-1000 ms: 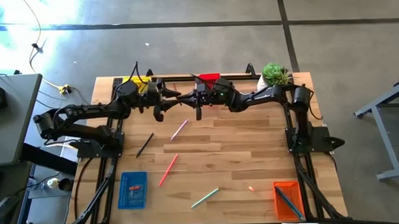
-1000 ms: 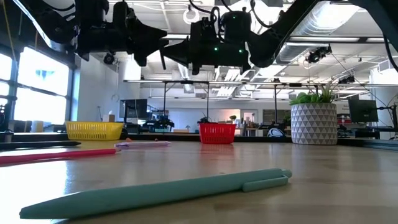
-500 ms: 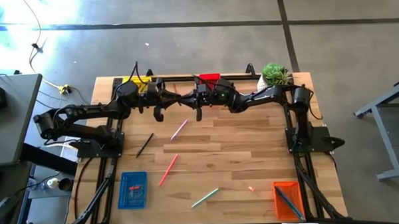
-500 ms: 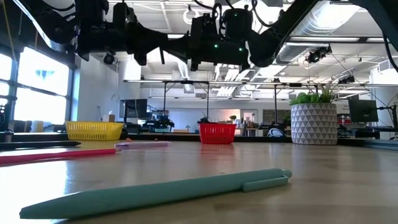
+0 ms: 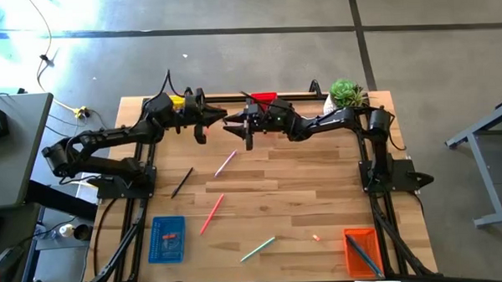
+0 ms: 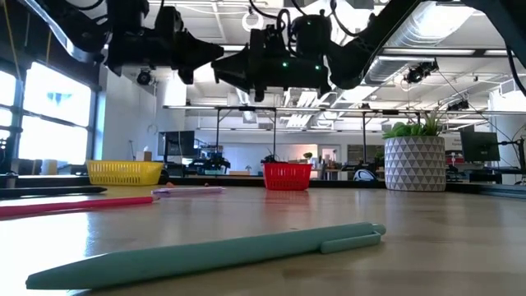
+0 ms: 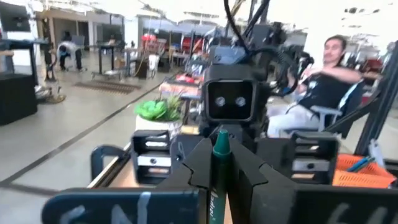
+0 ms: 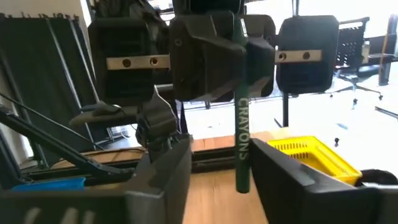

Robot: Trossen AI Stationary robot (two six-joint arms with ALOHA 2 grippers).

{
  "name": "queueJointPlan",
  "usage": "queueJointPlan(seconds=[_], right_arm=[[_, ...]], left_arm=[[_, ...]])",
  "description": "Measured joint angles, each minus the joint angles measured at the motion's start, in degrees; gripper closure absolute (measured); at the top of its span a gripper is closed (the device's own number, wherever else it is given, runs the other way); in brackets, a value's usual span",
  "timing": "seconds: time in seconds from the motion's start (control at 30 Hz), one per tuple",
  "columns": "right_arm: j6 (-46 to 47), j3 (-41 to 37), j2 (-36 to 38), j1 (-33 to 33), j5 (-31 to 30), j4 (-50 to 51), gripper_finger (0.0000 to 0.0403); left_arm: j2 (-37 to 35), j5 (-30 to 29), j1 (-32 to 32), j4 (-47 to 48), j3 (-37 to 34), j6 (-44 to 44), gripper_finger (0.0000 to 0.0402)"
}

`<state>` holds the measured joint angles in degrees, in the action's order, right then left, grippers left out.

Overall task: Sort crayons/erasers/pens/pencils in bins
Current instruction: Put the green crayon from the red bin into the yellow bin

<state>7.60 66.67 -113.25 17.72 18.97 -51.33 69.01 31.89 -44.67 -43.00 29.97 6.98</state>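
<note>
Wooden table (image 5: 320,189): seen from above, with both dark arms meeting in the air over its back edge.

Left arm (image 5: 109,146): stretched from its base at the table's left side, elbow low, forearm running nearly level toward the back middle. Right arm (image 5: 334,120): stretched the same way from the right side, forearm level, wrist turned to face the other.

White plant pot (image 5: 346,93): at the back right corner, just behind the right arm.

Bins, well apart from one another: yellow bin (image 5: 176,102) and red bin (image 5: 264,98) along the back edge, partly under the arms; blue bin (image 5: 166,239) at the front left; orange bin (image 5: 361,251) at the front right corner.

Left gripper (image 5: 208,119): raised above the table between the yellow and red bins, pointing at the right gripper (image 5: 236,129), nose to nose with it. Fingers of the left pressed tight on a green crayon (image 7: 219,168), gripped near its upper part. Fingers of the right spread wide, one on each side of the same crayon, clear of it on the left side only in the right wrist view.

Green crayon: upright in the air, lower end hanging free, held by the left fingers alone.

Lying loose on the table, in front of the arms: pink pen (image 5: 225,164), black pen (image 5: 182,182), red pencil (image 5: 212,213), light green pen (image 5: 258,249), and a small orange piece (image 5: 316,237) too small to tell.
</note>
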Motion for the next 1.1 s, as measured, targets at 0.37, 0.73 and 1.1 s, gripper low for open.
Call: queueJointPlan(seconds=[0.37,0.73,1.1], right_arm=[[-2.09,0.02,0.13,2.13,1.56,8.33,0.0229],[-8.67,0.02,0.15,2.25,0.65,15.26,0.0360],[-10.65,0.02,0.20,2.15,0.54,15.39,0.0393]], left_arm=[[-0.02,-1.80,-5.70,18.50,7.49,-8.26,0.0395],[-0.35,-23.12,-12.42,39.78,7.76,-17.04,0.0395],[2.78,-42.89,-16.42,50.60,7.76,-16.95,0.0396]])
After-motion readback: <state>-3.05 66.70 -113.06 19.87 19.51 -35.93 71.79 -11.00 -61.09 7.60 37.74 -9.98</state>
